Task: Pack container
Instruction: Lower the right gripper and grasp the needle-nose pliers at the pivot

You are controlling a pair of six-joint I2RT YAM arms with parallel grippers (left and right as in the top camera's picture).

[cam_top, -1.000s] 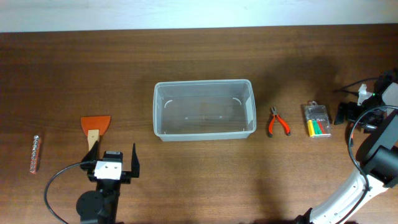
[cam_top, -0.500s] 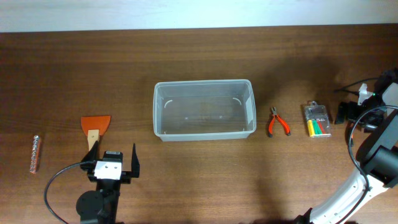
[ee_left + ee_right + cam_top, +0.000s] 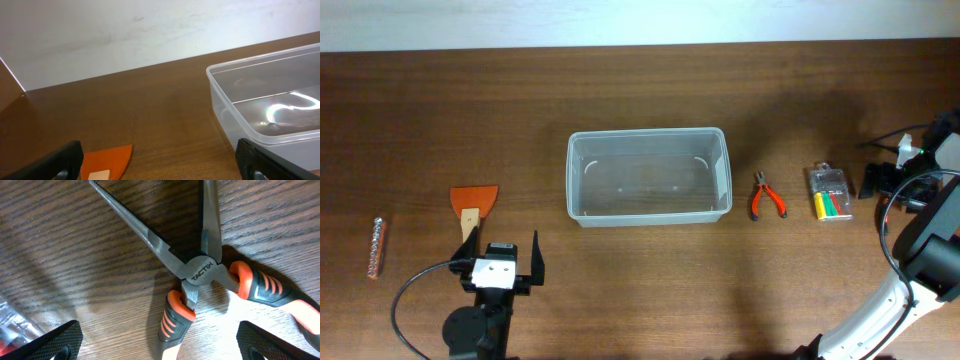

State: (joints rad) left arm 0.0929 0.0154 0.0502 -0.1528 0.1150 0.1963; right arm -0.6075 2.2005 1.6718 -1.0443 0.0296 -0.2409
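A: Where does the container (image 3: 650, 215) sit?
B: Centre of the overhead frame, empty, long axis left-right.
A: Arms?
B: Left gripper (image 3: 506, 258) sits lower left, jaws spread, holding nothing, with the orange scraper (image 3: 473, 199) just above it. Right gripper (image 3: 159, 346) is at the right edge, jaws also spread and empty.
A: First pick?
B: Probably the pliers (image 3: 201, 271). They lie just ahead of the right jaws, nose up-frame, handles lower right, to the right of the small clear case (image 3: 830, 193). The right arm is nearer.

Container (image 3: 647, 132): clear plastic rectangular bin, rounded corners, raised rim. Stands upright, top open, bare floor visible. Sits mid-way along the wooden table (image 3: 470, 100), long side running left-right.
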